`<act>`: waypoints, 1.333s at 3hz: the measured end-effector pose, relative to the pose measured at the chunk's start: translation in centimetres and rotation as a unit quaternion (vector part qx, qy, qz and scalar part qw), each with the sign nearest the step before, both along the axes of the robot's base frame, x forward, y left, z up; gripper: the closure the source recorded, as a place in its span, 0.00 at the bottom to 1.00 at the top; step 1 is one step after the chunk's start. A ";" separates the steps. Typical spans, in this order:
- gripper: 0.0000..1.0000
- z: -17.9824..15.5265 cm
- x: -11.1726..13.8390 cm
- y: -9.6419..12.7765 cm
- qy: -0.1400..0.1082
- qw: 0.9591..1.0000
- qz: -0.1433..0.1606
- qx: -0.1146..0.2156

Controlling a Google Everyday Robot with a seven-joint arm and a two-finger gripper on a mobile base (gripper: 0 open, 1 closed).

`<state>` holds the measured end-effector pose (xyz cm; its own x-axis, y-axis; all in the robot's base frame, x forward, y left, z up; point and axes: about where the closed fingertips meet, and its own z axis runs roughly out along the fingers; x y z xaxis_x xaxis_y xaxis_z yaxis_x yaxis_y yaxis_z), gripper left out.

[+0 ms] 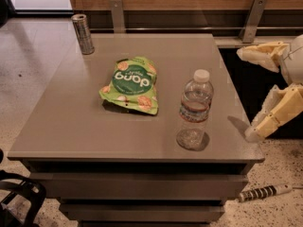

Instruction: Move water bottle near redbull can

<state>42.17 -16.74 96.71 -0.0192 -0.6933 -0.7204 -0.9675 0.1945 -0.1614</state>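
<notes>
The water bottle is a clear ribbed bottle with a white cap and a reddish-blue label band. It stands upright near the front right of the grey table. The redbull can is a slim silver can that stands upright at the table's far left corner. My gripper is at the right edge of the view, off the table's right side and to the right of the bottle. Its two cream fingers are spread wide apart and hold nothing.
A green snack bag lies flat in the middle of the table, between the can and the bottle. A wooden wall with metal brackets runs behind the table. A striped rod lies on the floor at the front right.
</notes>
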 end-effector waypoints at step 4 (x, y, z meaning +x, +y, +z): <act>0.00 -4.0 5.3 -0.6 -0.052 0.977 -0.005 0.207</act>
